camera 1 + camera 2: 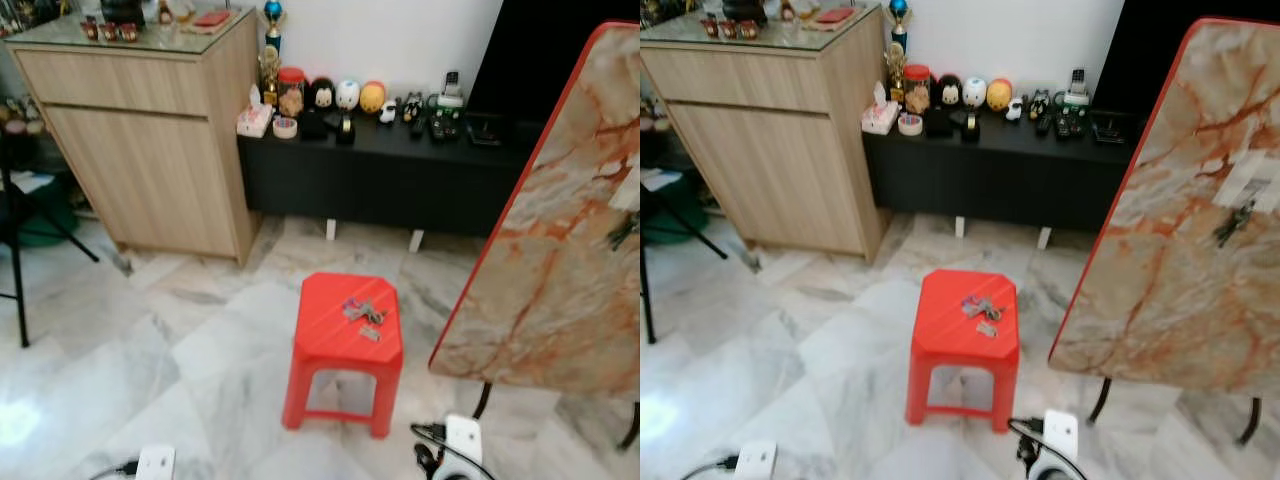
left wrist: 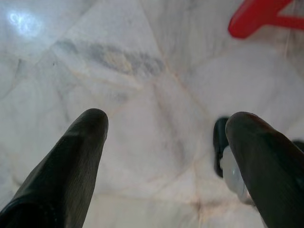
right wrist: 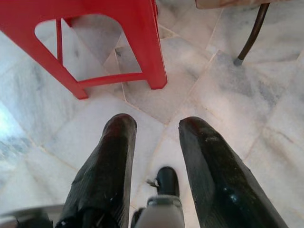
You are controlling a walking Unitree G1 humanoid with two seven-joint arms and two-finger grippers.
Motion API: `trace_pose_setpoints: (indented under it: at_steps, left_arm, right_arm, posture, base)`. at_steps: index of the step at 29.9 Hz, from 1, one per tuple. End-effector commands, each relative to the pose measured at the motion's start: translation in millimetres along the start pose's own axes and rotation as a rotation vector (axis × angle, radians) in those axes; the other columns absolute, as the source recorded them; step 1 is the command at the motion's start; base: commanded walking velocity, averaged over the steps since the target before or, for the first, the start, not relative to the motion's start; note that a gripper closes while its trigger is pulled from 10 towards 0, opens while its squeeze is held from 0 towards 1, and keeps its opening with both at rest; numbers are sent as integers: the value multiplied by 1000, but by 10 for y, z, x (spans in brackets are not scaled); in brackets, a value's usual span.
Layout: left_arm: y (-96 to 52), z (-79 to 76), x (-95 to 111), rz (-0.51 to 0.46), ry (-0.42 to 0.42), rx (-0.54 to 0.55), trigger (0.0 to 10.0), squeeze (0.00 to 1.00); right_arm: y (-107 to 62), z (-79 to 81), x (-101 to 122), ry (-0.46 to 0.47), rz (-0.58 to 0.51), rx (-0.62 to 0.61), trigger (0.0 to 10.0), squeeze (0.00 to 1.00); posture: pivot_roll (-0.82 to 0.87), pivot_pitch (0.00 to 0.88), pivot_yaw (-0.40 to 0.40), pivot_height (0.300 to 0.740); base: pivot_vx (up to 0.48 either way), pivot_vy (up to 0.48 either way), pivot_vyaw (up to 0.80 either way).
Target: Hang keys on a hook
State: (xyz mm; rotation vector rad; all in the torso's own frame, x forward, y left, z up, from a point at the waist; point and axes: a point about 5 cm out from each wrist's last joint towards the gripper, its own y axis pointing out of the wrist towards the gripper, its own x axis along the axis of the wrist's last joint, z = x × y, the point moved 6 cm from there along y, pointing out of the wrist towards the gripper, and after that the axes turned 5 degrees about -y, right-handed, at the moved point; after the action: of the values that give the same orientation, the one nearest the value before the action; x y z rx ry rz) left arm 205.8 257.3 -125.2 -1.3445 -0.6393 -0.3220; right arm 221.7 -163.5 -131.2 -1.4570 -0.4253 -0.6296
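Keys (image 1: 364, 313) lie loose on a red stool (image 1: 330, 340), well apart from the hook (image 1: 1234, 222) on the tilted marble tabletop (image 1: 1180, 280). Left gripper (image 2: 166, 156) and right gripper (image 3: 156, 152) hang low over the floor, jaws spread and empty. Risks, as judged: a flat bunch on smooth plastic may slide off under a pinch; a small hook on a leaning panel invites a miss.

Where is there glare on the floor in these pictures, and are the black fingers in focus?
Left eye view: a bright glare patch on the white marble floor at lower left. Left wrist view: a similar bright spot, and the near black fingers look soft. Right wrist view: the fingers look soft, while the red plastic stool is clearer.
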Motion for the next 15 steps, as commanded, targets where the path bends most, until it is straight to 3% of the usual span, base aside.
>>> trace_pose_setpoints:
  at_steps: [1, 15]
  left_arm:
    - [-16, 30, -104, 28, 0, 7, 10000, 0]
    - [-37, 14, -214, 50, 0, 0, 10000, 0]
  right_arm:
    - [6, 66, 5, -11, 1, 18, 10000, 0]
    - [-17, 17, -93, -7, 22, 3, 10000, 0]
  posture:
    - [9, 0, -44, 740]
    - [37, 7, -50, 740]
  base:
    - [0, 0, 0]
    - [0, 0, 0]
